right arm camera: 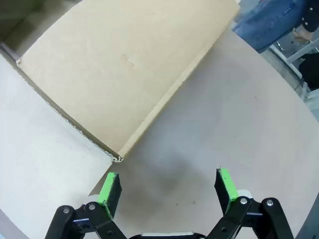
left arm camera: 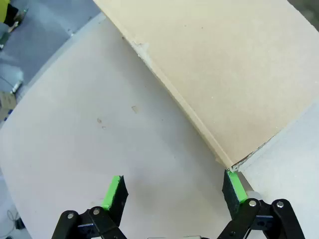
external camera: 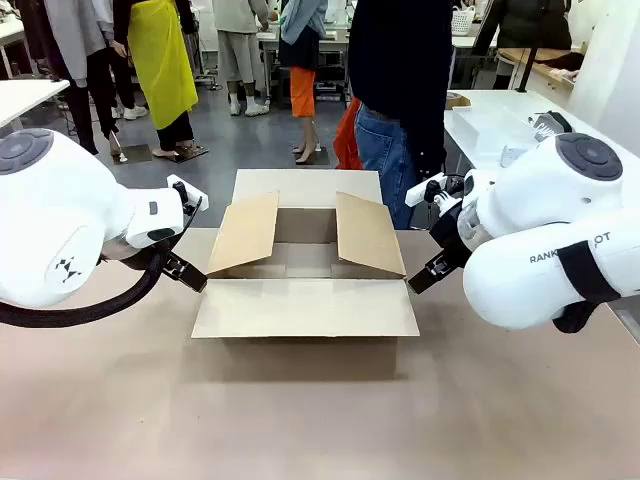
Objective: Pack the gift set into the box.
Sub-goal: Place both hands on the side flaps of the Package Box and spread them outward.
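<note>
Left gripper point(left arm camera: 174, 191) jaws apart, box point(external camera: 305, 310) flap corner just beside one pad; right gripper point(right arm camera: 167, 186) jaws apart, flap corner near one pad.

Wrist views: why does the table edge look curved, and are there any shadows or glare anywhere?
Left wrist view: the wide-angle lens bows the table edge; a soft shadow on the table beside the box. Right wrist view: same bowing, a soft shadow on the table ahead of the right tool. Front view: the near flap of the box casts a soft shadow; no glare.
</note>
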